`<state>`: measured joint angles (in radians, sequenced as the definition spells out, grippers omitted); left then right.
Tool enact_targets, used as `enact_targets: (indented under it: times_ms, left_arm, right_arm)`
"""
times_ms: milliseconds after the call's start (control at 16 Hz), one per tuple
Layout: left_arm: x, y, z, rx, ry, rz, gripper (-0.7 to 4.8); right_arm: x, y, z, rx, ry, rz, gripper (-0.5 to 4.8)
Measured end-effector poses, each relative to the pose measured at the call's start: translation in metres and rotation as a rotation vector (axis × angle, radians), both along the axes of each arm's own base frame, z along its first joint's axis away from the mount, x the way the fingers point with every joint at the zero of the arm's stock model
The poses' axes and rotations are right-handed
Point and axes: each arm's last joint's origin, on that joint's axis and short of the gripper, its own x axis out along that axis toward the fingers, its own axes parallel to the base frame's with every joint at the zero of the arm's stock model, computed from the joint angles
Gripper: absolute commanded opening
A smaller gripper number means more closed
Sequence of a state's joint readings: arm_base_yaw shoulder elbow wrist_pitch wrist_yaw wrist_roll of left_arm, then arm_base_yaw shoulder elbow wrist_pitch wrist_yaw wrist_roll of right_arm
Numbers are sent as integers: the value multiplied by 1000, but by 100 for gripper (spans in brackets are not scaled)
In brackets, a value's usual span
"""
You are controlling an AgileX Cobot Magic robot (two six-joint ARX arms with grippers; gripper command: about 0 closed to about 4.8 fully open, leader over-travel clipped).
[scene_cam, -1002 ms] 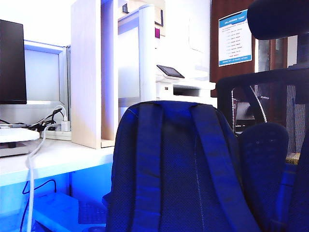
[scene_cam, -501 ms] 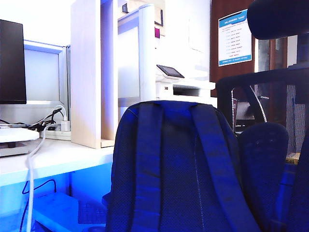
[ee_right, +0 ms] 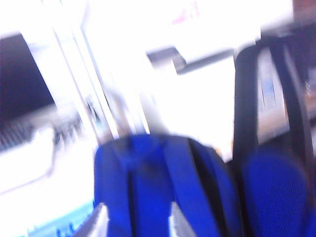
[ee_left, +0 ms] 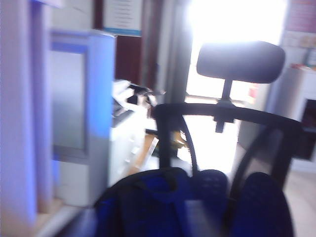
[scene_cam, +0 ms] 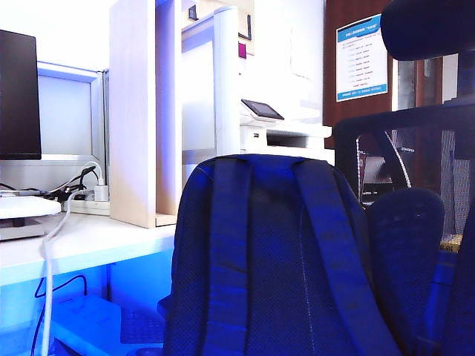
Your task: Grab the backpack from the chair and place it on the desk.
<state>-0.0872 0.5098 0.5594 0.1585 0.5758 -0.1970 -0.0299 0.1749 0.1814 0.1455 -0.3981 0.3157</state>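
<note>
One navy backpack point(scene_cam: 271, 259) upright on office chair point(scene_cam: 415, 185), beside desk point(scene_cam: 89, 248) edge. Right gripper point(ee_right: 136, 222): fingertips apart, empty, facing backpack. Left gripper: fingertips blurred, wide apart.

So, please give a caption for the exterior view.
Navy backpack upright on the chair beside the white desk; neither gripper visible.

Little of me shows. My right gripper point(ee_right: 138, 223) shows only in the right wrist view, at the edge of the frame nearest the camera, as two fingertips point(ee_right: 98, 221). They are pale, silvery grey, smooth and narrow, each tapering to a blunt point. Blur softens their outlines, so I cannot make out screws, markings or cables. My left gripper shows as blurred fingertips at the bottom of the left wrist view, and the exterior view catches neither arm.
</note>
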Motion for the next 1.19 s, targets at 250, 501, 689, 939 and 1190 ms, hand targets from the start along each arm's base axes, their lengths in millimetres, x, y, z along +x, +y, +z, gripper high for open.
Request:
enact_targets:
  times_ms: [250, 501, 689, 939, 1190]
  left_arm:
    - [91, -9, 2, 27, 246, -48, 479]
    - [150, -27, -48, 82, 406, -171, 479]
    - [184, -43, -82, 131, 493, -216, 479]
    - [257, -66, -102, 182, 491, -249, 479]
    - [326, -78, -125, 186, 527, -247, 479]
  right_arm:
    - [-8, 0, 34, 24, -79, 13, 396]
    - [6, 1, 49, 72, -2, 40, 405]
    - [21, 1, 53, 72, 68, 64, 405]
    - [44, 1, 55, 93, 172, 102, 405]
    - [55, 11, 52, 123, 251, 223, 405]
